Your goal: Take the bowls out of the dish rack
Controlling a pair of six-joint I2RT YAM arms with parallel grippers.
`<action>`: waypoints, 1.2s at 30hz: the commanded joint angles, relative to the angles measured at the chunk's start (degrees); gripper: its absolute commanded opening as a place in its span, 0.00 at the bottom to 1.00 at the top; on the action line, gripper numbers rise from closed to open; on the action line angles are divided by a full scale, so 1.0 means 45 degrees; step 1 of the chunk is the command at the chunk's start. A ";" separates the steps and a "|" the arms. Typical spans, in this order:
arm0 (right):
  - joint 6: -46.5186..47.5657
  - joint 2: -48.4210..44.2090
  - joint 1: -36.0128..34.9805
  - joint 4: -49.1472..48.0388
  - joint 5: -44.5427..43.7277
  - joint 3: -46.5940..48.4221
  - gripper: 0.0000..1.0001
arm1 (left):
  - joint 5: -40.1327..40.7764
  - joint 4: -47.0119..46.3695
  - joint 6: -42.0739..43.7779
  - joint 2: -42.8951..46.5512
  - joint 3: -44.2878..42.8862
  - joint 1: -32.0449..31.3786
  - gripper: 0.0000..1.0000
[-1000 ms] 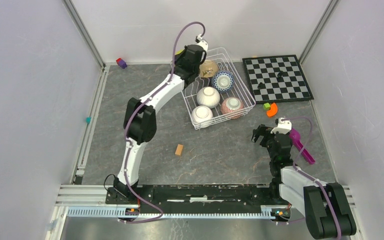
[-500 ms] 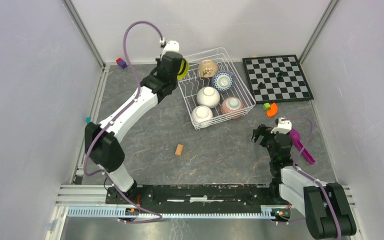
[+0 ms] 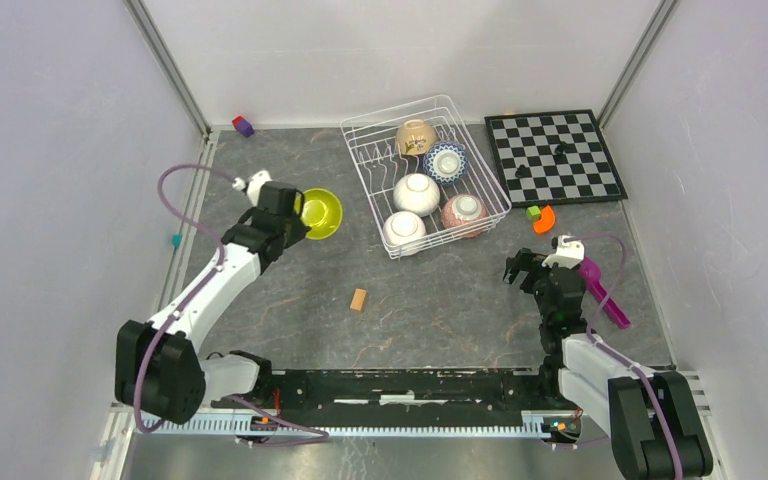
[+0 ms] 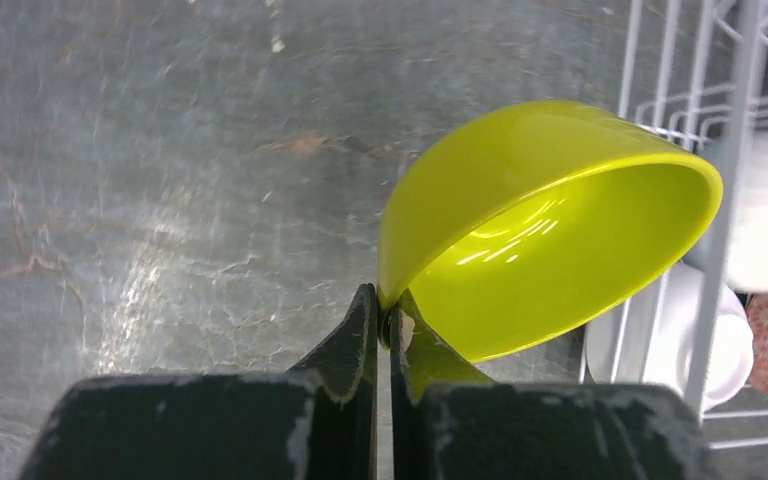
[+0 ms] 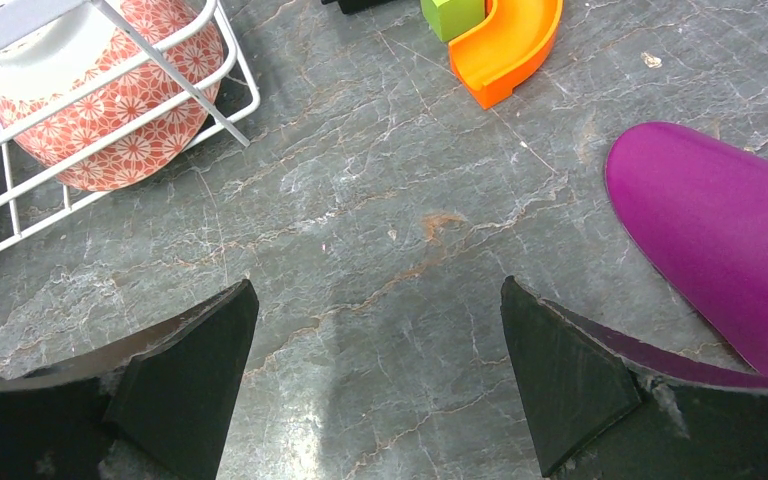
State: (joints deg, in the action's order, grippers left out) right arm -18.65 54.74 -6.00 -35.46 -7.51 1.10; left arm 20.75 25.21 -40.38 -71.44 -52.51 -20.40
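Note:
My left gripper (image 3: 296, 212) (image 4: 386, 306) is shut on the rim of the lime-green bowl (image 3: 321, 212) (image 4: 550, 230). It holds the bowl tilted over the table, just left of the dish rack (image 3: 360, 182) (image 4: 735, 150). In the rack lie a beige bowl (image 3: 417, 135), a blue-and-white bowl (image 3: 446, 160), two white bowls (image 3: 417, 192) (image 3: 404, 230) and a pink-red bowl (image 3: 465, 212) (image 5: 110, 110). My right gripper (image 3: 518, 269) (image 5: 375, 330) stands open over bare table near the rack's front right corner, with nothing between its fingers.
A chessboard (image 3: 555, 155) lies right of the rack. A purple scoop (image 3: 600, 290) (image 5: 720, 230) rests beside my right gripper, with an orange curved piece (image 3: 545, 220) (image 5: 510, 40) and a green block (image 3: 533, 212) beyond it. A wooden block (image 3: 359, 299) lies mid-table and a purple block (image 3: 244, 126) at the back left.
My left arm has swung from the rack's back left corner leftward and nearer, carrying the lime-green bowl out over the table. The right arm has not moved.

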 commanded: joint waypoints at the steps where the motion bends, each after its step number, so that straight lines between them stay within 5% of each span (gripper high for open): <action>1: -0.0014 -0.0110 -0.0005 -0.0196 0.0034 -0.0148 0.98 | -0.2364 -0.1122 -0.2208 0.0612 0.1222 0.1393 0.02; 6: -0.0035 -0.0034 0.0002 -0.0203 0.0010 -0.0131 0.98 | -0.1487 0.1179 -0.2999 0.0086 0.1133 0.2054 0.02; 13: -0.0045 0.0009 -0.0014 -0.0185 0.0013 -0.0089 0.98 | -0.2058 0.1550 -0.3170 0.0025 0.1302 0.2533 0.02; 24: -0.0068 -0.0141 -0.0002 -0.0361 0.0048 -0.0184 0.98 | -0.2500 0.1462 -0.3234 0.0294 0.1293 0.2892 0.35; 36: -0.0069 -0.0147 -0.0007 -0.0396 0.0057 -0.0187 0.98 | -0.1779 0.1864 -0.3053 0.1057 0.1090 0.2988 0.44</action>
State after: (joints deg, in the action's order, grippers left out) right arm -18.70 54.43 -6.00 -35.42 -7.51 1.10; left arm 10.39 32.91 -53.08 -68.53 -46.00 -7.44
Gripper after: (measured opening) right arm 0.982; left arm 0.437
